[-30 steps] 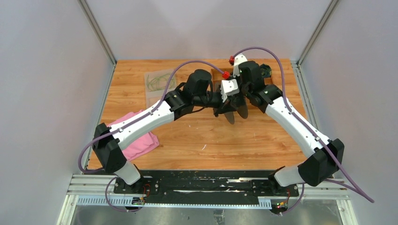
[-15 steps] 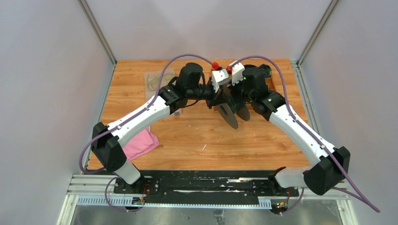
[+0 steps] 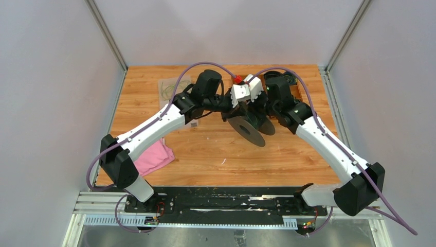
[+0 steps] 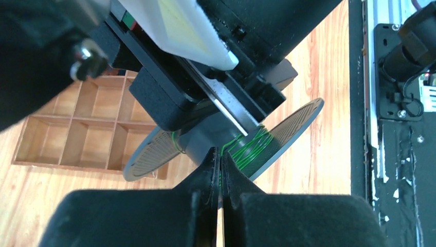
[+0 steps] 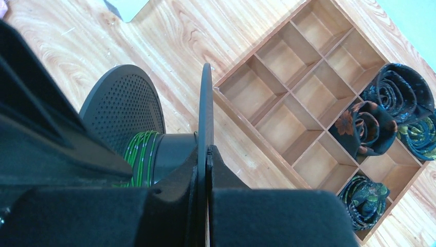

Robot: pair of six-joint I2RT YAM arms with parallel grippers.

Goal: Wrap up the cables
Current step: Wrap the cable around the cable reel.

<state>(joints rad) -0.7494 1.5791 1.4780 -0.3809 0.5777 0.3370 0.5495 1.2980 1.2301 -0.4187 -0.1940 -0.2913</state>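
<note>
The spool (image 3: 247,131) has tipped flatter, showing more of its flange face. Winding is under way — green cables (image 4: 249,152) lap its hub, the left end effector (image 4: 219,160) pinching a strand beside it, the right end effector (image 5: 206,152) clamped on its flange. Next, I judge, another turn under tension. Wooden bench (image 3: 216,154) below; grey walls (image 3: 51,77) around.

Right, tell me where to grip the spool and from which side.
Take the spool by the rim of its thin flange, coming edge-on so one finger sits on each flat face, as the right fingers do. The hub lies recessed between two wide discs and carries green cable; pinching there would likely foul the windings.
</note>
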